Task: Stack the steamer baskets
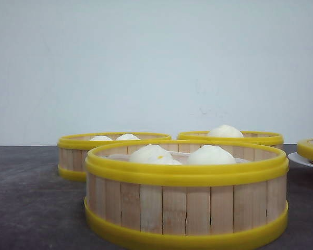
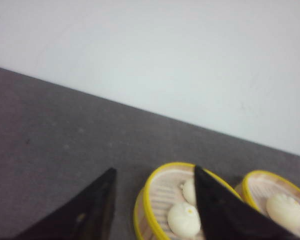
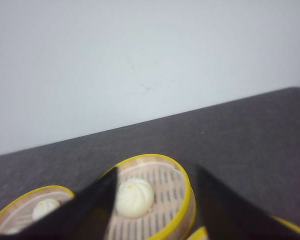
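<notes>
Baskets (image 1: 187,195) holding white buns (image 1: 211,154) stood unstacked on the dark bench (image 1: 26,208); left gripper (image 2: 155,205) and right gripper (image 3: 155,205) were spread, holding nothing

Your left tool (image 2: 152,200) and right tool (image 3: 155,200) both hang with fingers spread wide, holding nothing.

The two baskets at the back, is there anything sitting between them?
No. In the front view, the back-left basket and back-right basket have only a narrow empty gap between them.
</notes>
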Controlling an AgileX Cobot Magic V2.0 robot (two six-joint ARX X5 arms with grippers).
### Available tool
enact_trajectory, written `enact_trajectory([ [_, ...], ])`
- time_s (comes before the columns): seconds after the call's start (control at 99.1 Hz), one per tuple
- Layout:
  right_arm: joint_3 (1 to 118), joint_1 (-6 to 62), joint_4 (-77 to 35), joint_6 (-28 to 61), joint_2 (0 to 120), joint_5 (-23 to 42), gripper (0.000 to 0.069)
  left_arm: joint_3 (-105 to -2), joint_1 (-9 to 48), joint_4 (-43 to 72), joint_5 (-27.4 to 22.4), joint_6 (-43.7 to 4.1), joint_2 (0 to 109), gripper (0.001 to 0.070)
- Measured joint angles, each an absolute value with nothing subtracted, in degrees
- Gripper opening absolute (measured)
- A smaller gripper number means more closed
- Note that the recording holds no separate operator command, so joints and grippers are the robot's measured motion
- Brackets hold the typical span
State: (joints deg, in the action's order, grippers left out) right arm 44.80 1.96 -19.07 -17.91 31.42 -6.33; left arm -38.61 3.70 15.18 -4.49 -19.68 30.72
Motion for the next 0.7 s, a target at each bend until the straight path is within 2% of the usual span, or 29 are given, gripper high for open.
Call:
enact_trajectory([
  [0.111,44.8,3.2,-19.5,-17.1,32.7,-6.5,0.0381,-39.1,4.8,15.4,-5.4,-19.1,35.8,0.0337],
  [0.323,44.8,4.6,-19.5,-16.6,33.0,-6.5,0.0385,-42.4,8.2,15.7,-7.4,-18.9,49.8,0.0343],
  [0.484,44.8,5.4,-19.5,-16.5,33.4,-6.5,0.0385,-49.6,10.4,16.4,-7.4,-18.4,62.8,0.0343],
  [0.696,44.8,6.7,-19.5,-16.5,34.1,-6.5,0.0385,-60.9,12.6,22.6,-6.6,-14.4,80.9,0.0343],
])
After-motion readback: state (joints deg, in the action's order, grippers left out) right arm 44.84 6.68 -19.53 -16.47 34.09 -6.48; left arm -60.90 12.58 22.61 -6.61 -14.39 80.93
